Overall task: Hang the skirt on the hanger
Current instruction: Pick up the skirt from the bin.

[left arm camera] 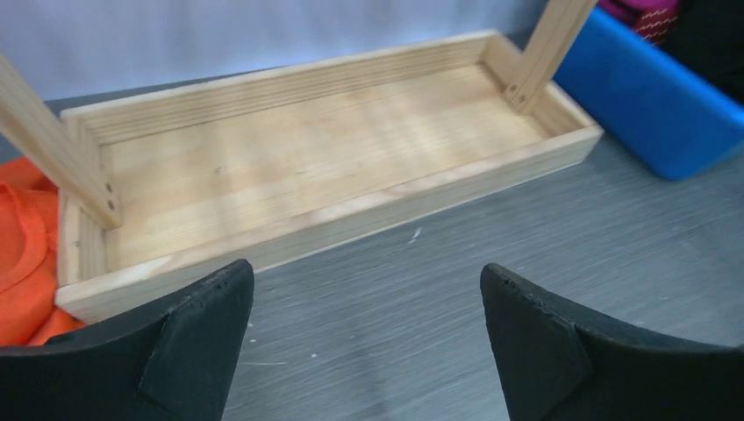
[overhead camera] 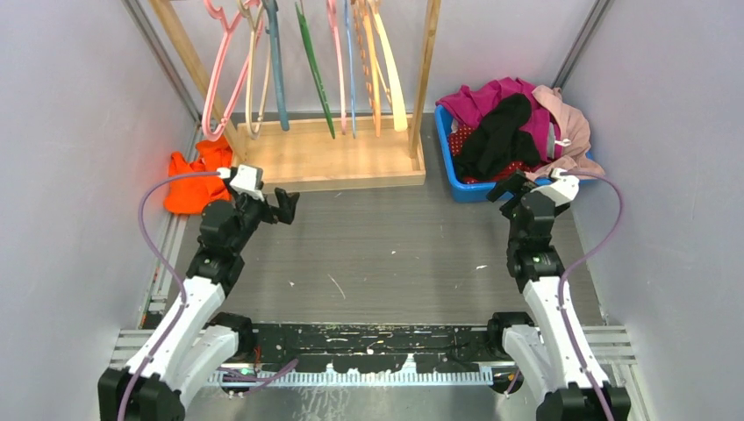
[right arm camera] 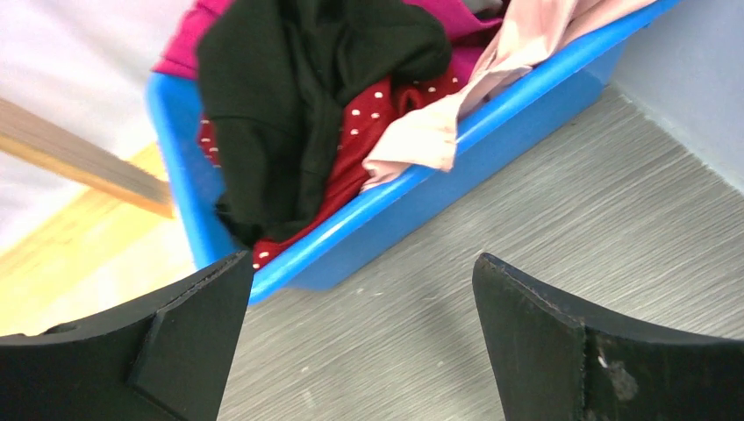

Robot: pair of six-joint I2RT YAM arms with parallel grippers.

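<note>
Skirt (right arm camera: 379, 112) in blue bin (right arm camera: 544, 114), right gripper (right arm camera: 360, 263) spread wide nearby

The grey desk (overhead camera: 386, 254) carries a wooden rack (overhead camera: 342, 162), with an orange cloth (overhead camera: 187, 189) to its left and a blue bin (overhead camera: 462, 188) to its right.

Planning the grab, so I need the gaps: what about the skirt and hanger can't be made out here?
Skirt: top and right wrist views, mostly buried under the black garment in the bin; waistband unseen.
Hanger: top view, hook cut by the upper edge; absent from wrist views.
</note>
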